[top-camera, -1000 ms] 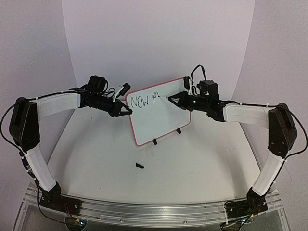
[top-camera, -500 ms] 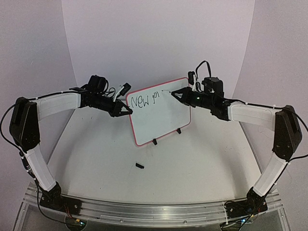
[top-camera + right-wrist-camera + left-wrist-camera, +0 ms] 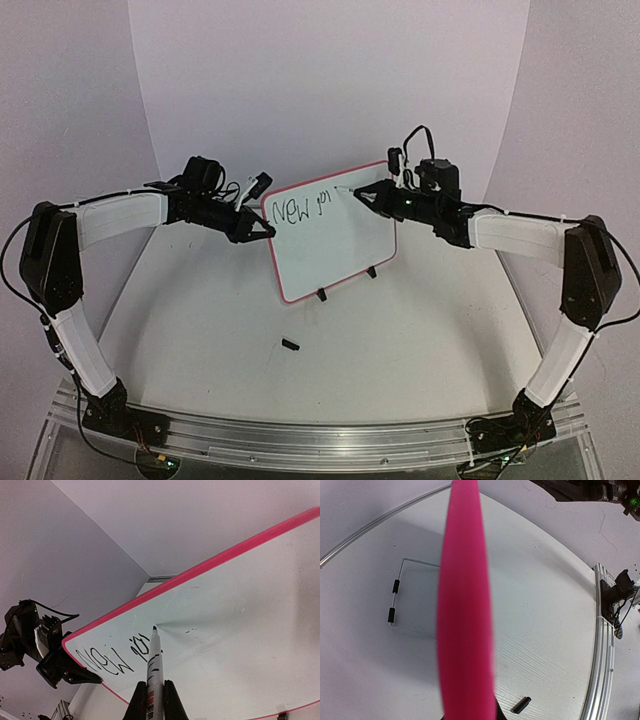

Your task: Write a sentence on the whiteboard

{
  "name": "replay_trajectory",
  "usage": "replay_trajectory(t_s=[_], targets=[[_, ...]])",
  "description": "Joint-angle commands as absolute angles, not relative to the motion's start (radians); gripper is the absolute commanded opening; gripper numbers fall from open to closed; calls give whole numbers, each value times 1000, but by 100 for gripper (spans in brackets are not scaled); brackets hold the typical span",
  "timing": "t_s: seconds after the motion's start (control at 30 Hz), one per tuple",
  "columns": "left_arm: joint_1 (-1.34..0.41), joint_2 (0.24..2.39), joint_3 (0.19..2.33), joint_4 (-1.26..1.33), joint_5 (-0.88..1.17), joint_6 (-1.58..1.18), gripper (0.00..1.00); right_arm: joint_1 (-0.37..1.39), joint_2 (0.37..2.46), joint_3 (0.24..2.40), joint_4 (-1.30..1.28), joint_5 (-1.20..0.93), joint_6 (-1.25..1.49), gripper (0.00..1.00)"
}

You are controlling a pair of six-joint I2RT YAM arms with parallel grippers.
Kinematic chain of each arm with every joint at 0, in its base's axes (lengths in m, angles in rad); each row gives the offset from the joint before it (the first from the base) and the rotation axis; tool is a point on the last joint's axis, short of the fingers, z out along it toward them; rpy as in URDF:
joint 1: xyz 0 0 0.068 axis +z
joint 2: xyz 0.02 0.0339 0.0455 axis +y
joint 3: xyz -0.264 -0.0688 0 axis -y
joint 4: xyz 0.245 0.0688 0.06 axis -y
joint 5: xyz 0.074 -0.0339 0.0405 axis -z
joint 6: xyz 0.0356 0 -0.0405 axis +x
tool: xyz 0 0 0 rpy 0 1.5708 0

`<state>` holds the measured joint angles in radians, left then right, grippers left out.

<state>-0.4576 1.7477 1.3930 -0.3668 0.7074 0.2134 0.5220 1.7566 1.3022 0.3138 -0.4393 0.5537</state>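
Observation:
The whiteboard (image 3: 335, 245), white with a red-pink frame, stands tilted on small black feet in the top view. My left gripper (image 3: 268, 230) is shut on its left edge; in the left wrist view that frame (image 3: 465, 605) is a blurred pink band running up from the gripper (image 3: 470, 717). The sentence (image 3: 298, 209) reads "NEW" plus a few small strokes (image 3: 107, 659). My right gripper (image 3: 362, 193) (image 3: 154, 684) is shut on a black-and-white marker (image 3: 155, 670). Its tip (image 3: 154, 629) sits at the board just right of the last strokes; contact is unclear.
A small black marker cap (image 3: 291, 345) (image 3: 521, 705) lies on the table in front of the board. The board's wire stand (image 3: 395, 615) shows behind it. A metal rail (image 3: 300, 440) runs along the near table edge. Curved white walls close in the back.
My right gripper has carried the marker up and slightly right, toward the board's top edge, since a second ago. The left arm and the board have stayed still.

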Motion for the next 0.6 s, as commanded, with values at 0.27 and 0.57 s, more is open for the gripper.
replay_trajectory(t_s=[0.27,0.57], targets=[[-482,1764,1399,-471,701,245,0,517,1790,1333,345,-467,557,0],[-482,1764,1399,-472,701,244,0,518,1786,1288,344,-494,568,0]])
